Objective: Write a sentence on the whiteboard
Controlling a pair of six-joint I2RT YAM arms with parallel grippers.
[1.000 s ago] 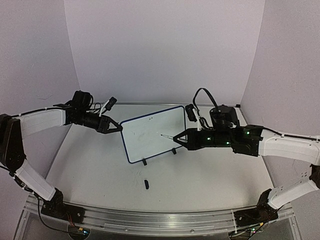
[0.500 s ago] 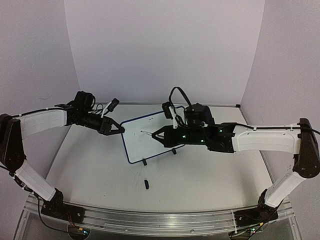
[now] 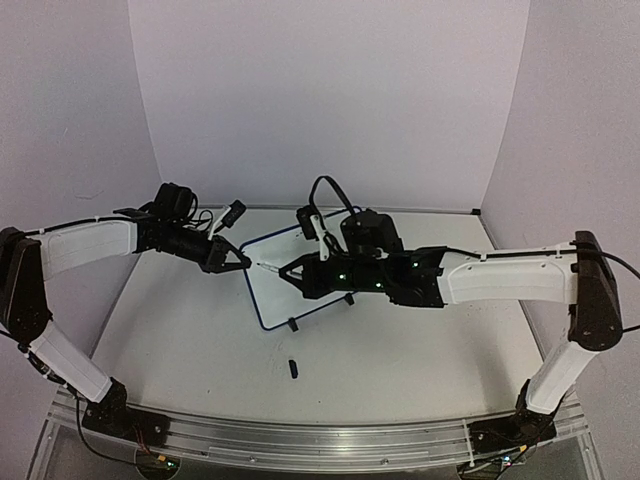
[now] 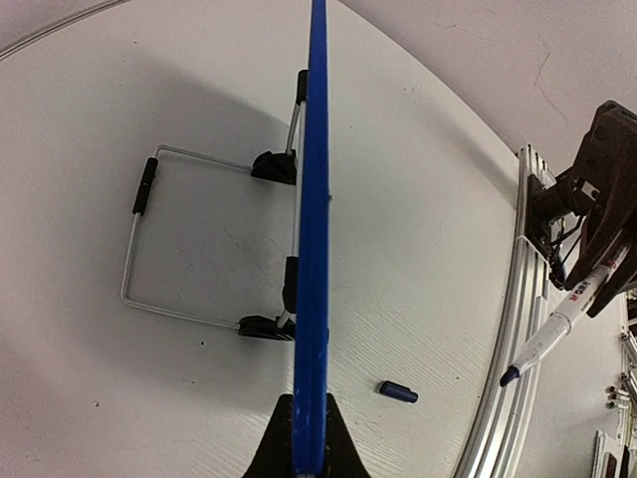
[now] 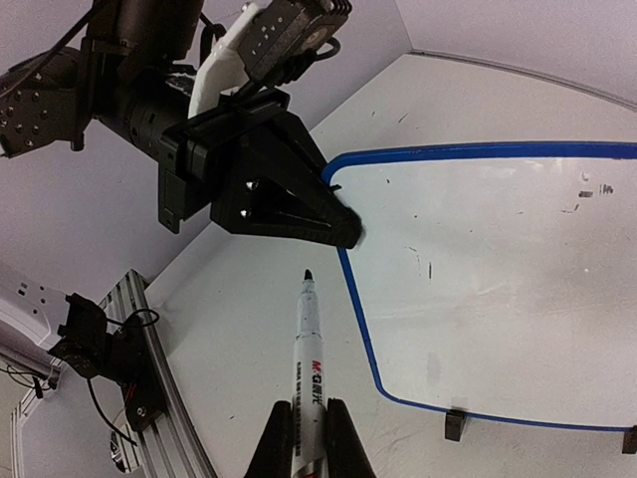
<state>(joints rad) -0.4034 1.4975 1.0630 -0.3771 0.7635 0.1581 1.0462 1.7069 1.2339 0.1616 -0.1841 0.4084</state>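
Jaws of the left gripper (image 3: 243, 264) pinch the left edge of the blue-rimmed whiteboard (image 5: 498, 289), propped mid-table on its stand (image 4: 145, 186) and marked only by faint specks, while the right gripper (image 5: 309, 423) clamps a marker (image 5: 308, 339).

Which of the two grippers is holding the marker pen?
The right gripper: it is shut on the marker pen, whose tip sits just beside the whiteboard. The left gripper clamps the whiteboard's blue rim instead.

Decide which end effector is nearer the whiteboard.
Left. The left end effector is clamped on the whiteboard's left edge. The right end effector sits back from it, holding a marker whose tip is just beside that edge.
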